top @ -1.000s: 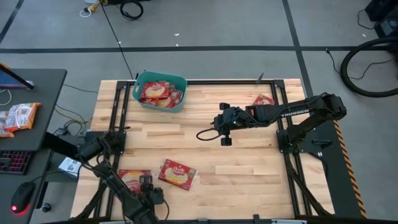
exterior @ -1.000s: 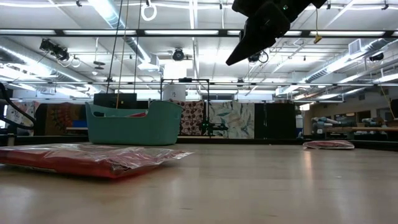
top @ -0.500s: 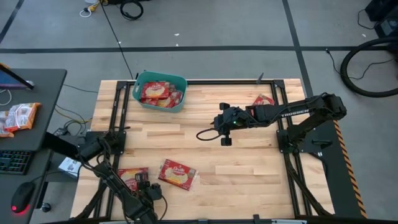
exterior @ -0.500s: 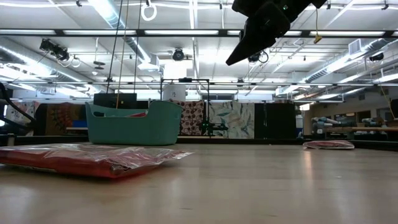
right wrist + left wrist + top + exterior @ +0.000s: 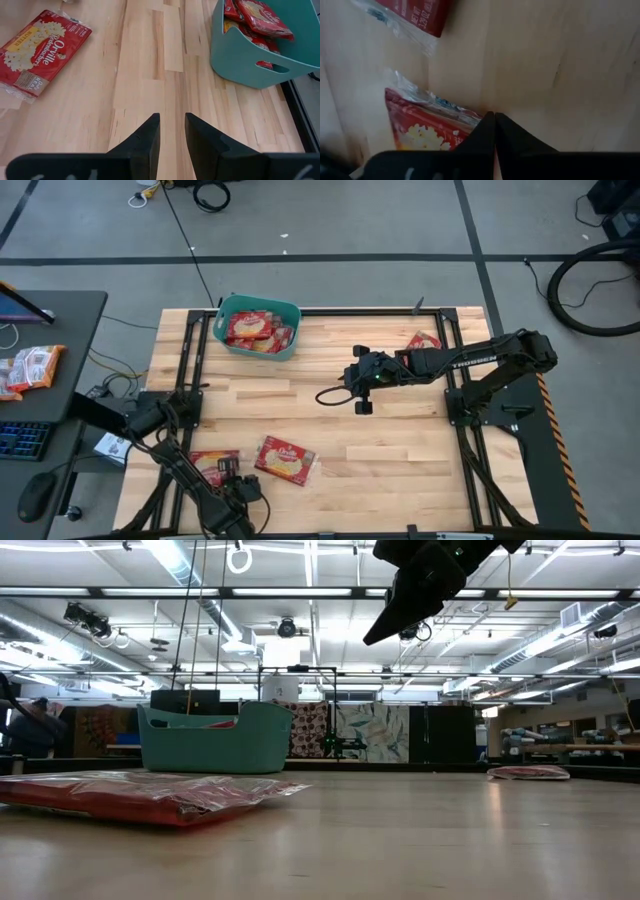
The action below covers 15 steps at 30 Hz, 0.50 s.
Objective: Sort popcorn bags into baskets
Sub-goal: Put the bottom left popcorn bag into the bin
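Left end effector low at the near left corner of the pale butcher-block wooden worktop, fingers pressed together, tips meeting at the crinkled clear edge of a flat red-orange plastic-wrapped popcorn packet lying directly beneath; whether the film is pinched cannot be told. In the left wrist view, same packet visible just beside the fingertips, with a printed popcorn picture and glossy wrap.

Second flat red-orange popcorn packet with a cream oval label flat on the worktop just beside the first, toward the centre, apart from the left end effector. Seen also in the right wrist view and as a shiny, low wrinkled slab in the low view.

Right end effector held above the worktop centre, fingers spread with a narrow gap, holding nothing; bare wood grain below. Well apart from every packet.

Teal rounded-corner rectangular plastic tub at the far left edge of the worktop, smooth walls with a cut-out handle slot, several red packets piled inside.

Third red packet flat at the far right, beside the right arm's forearm.
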Available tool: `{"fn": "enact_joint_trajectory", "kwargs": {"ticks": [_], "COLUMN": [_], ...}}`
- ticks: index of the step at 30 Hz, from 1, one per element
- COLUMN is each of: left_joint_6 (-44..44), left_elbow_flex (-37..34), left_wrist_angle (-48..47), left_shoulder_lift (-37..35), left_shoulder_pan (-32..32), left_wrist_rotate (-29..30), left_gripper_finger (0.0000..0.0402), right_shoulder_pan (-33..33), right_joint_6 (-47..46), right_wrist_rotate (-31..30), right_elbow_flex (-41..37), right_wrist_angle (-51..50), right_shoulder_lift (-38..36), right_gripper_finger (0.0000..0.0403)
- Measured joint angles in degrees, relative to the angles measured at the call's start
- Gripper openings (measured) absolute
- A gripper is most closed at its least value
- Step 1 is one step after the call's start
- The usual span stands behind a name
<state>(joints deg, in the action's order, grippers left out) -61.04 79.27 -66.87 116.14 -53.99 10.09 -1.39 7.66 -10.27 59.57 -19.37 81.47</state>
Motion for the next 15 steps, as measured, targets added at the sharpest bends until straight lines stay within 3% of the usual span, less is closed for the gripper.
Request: {"fn": "enact_joint_trajectory", "kwargs": {"ticks": [6,15], "left_joint_6": [0.50,-1.20], "left_elbow_flex": [2.48,2.51], "left_wrist_angle": [-6.82,-15.29], "left_shoulder_lift": [-1.75,-11.05], "left_shoulder_pan": [0.59,1.88], "left_wrist_rotate": [0.11,2.84], "left_gripper_finger": [0.0005,0.0002], "right_shoulder_pan": [0.00,0.00], "right_joint_6": [0.01,-0.17], "right_wrist_rotate": [0.01,-0.01], "right_elbow_flex": [0.00,0.00], "right_wrist_angle": [0.00,-0.02], "right_shoulder_lift": [0.00,0.00], "right_gripper_finger": [0.0096,0.0096]}}
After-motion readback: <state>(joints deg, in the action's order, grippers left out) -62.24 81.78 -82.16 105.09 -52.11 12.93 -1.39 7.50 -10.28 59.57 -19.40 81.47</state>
